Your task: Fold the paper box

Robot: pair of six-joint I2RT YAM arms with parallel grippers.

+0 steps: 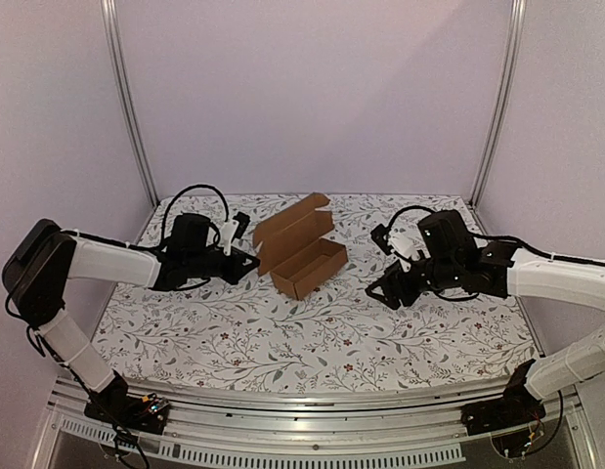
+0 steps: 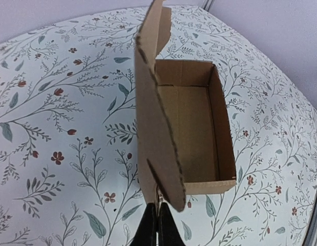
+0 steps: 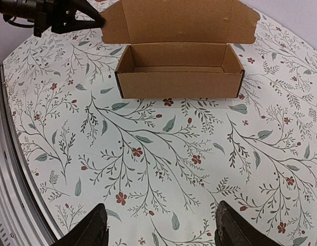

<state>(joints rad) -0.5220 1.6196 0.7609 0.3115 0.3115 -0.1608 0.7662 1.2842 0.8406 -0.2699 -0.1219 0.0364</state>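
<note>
left gripper (image 1: 251, 258), clenched, just at 9 o'clock of the paper box (image 1: 307, 266); right gripper (image 3: 161, 225), released, farther at 3 o'clock.

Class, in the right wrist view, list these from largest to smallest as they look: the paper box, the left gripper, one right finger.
1. paper box
2. left gripper
3. right finger

Paper box (image 3: 180, 84) plain brown; table (image 3: 148, 169) white with grey-green sprigs, small red flowers.
</note>
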